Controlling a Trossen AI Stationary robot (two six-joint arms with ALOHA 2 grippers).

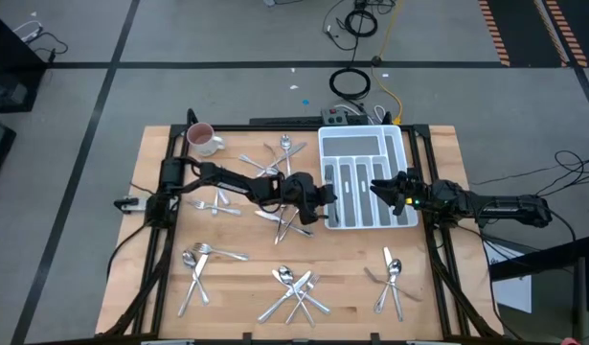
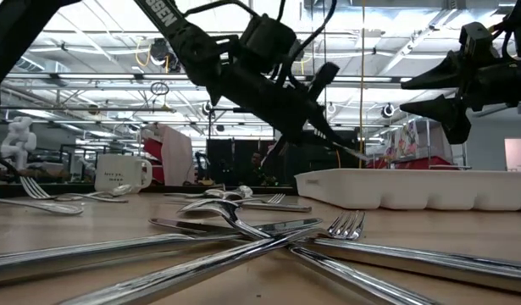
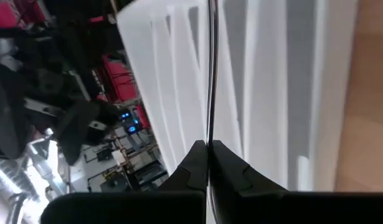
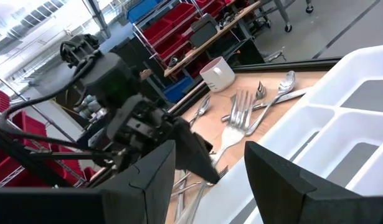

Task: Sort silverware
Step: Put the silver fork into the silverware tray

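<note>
steel lies scattered on the table point(image 1: 160, 287), silverware point(image 1: 292, 290) mostly unsorted. the left gripper point(image 1: 325, 198) pinches one slim piece point(image 3: 211, 74) at the white tray point(image 1: 403, 144) edge; line it up lengthwise over a slot before releasing. the right gripper point(image 1: 382, 188) hovers over the tray, fingers spread, empty.

floor point(image 1: 179, 38): grey, black-taped; cables point(image 1: 356, 24) | shelves: red bins point(image 4: 172, 31) | ceiling lights point(image 2: 99, 51)

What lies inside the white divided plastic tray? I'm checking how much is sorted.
The white divided plastic tray shows several long slots that look bare from above. The left gripper, holding a slim metal utensil, and the right gripper cover parts of it.
</note>
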